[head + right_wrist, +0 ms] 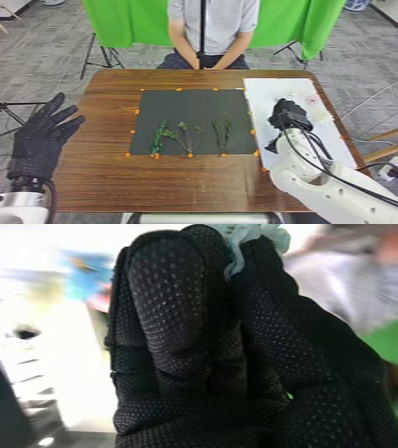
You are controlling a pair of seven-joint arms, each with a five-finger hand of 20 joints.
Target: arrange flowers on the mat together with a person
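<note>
pinching a pale blue flower point(240, 235) with the right hand point(289, 114) over the white sheet point(271, 86). probably needing light pressure and slow carrying toward the dark mat point(191, 107).

The head view looks forward and down from high above the robot's side of the brown wooden table point(178, 185), far enough back to take in the whole top, the square dark grey mat point(191, 107) and the hanging bright green cloth point(124, 25) beyond. The right wrist view sits very close to the black-gloved right hand point(286, 115), facing along its fingers to the pale blue-green, petal-like piece point(238, 236) pinched at their tips, the background blurred. Both views share that hand; whether the wrist view's green patch point(386, 341) is the same cloth, I can't tell.
</note>
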